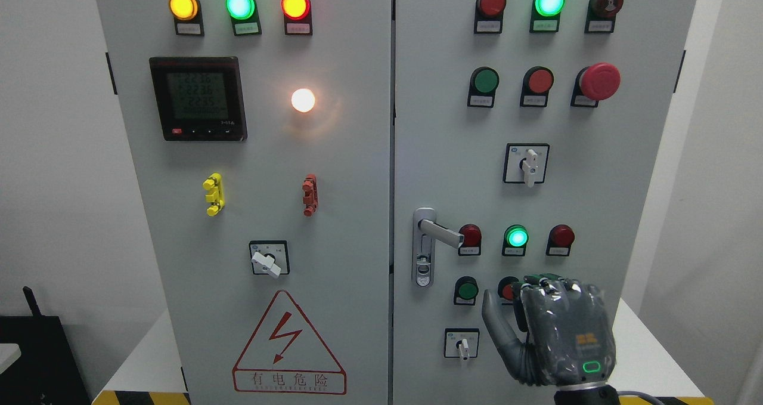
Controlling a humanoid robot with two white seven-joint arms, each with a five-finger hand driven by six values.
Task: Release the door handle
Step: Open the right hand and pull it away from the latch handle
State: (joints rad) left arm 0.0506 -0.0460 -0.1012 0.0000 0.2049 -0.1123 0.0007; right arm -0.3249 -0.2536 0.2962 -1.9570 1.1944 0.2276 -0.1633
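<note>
The silver door handle sits on the left edge of the cabinet's right door, its lever pointing right and tilted slightly down. My right hand hangs below and to the right of it, apart from the lever, its back facing me. The thumb stands out to the left, the fingers point toward the panel, and nothing is held. The hand partly hides a red button. My left arm does not show.
The grey cabinet carries lamps, push buttons, a red mushroom stop, rotary switches and a meter on the left door. The doors look closed. A white table edge runs beneath, and a dark object stands at the lower left.
</note>
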